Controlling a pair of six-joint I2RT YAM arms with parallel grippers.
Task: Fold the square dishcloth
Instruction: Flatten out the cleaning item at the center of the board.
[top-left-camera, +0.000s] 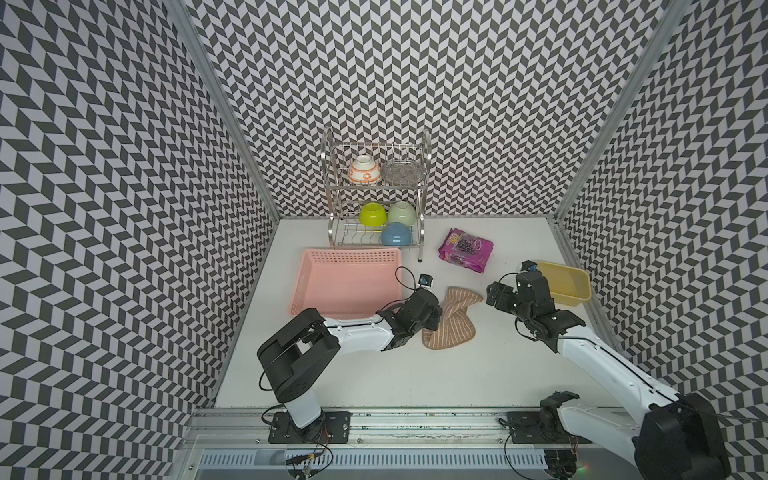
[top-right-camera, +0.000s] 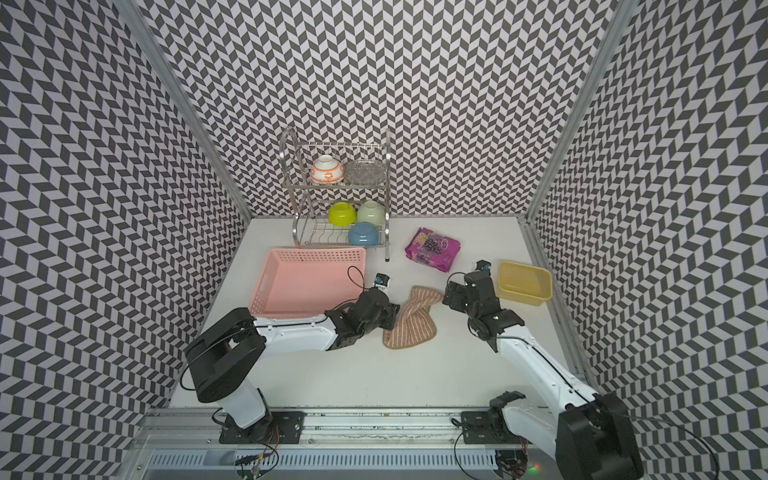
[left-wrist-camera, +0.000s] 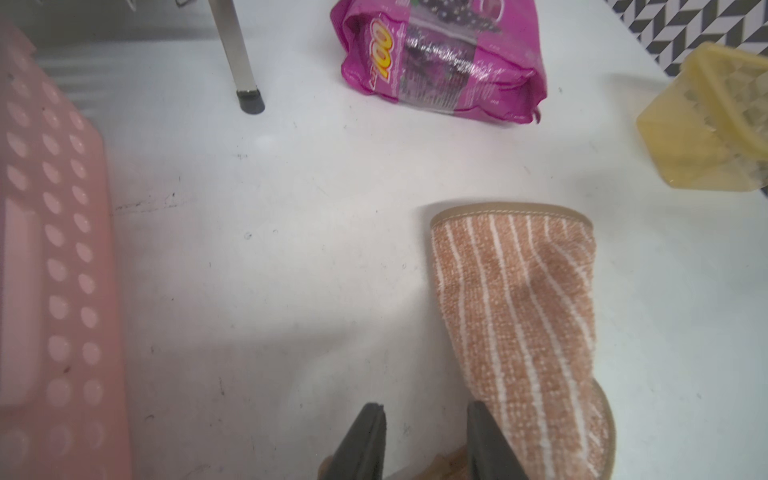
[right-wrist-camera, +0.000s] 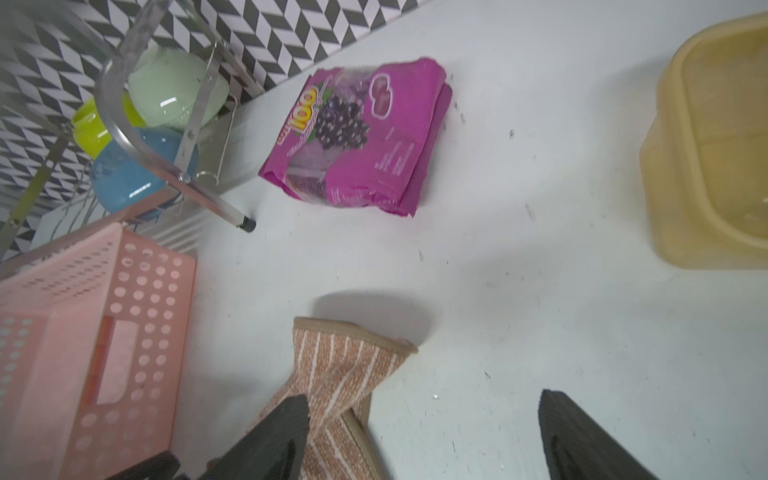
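The square dishcloth (top-left-camera: 451, 323) sits about mid-counter, well clear of every edge, between the two arms. The pink basket (top-left-camera: 353, 255) is toward the left edge and the yellow tub (top-left-camera: 575, 297) is by the right edge. The purple snack bag (top-left-camera: 465, 249) and dish rack (top-left-camera: 374, 188) are toward the back edge. None of them touch the cloth.

The cloth is not flat. It is twisted to a narrow waist, with one fanned end pointing at the back edge and a wider rounded lobe toward the front edge. No fold made yet, by the look of it.

Your left tool (left-wrist-camera: 424, 409) is low at the cloth's left side, jaws part-way apart, with bare counter showing between the tips. A scrap of cloth shows down by the finger roots; can't tell if it's pinched. Your right tool (right-wrist-camera: 422, 397) has its jaws spread wide and holds nothing. It is just beside the cloth's back end on the right, apparently clear of it.

Handling, my read: light and limp with no stiffness, so it will sag and drag wherever you don't hold it. The terry pile should give good bite, it isn't slippery, and there's nothing to break. Layers will likely cling and lift together at the twist.

Take it by the darker bound edging (left-wrist-camera: 511, 207) near the rounded corners, one corner per tool. Pull apart to undo the twist before you fold. Skip the waist, since you'd probably catch both layers there.
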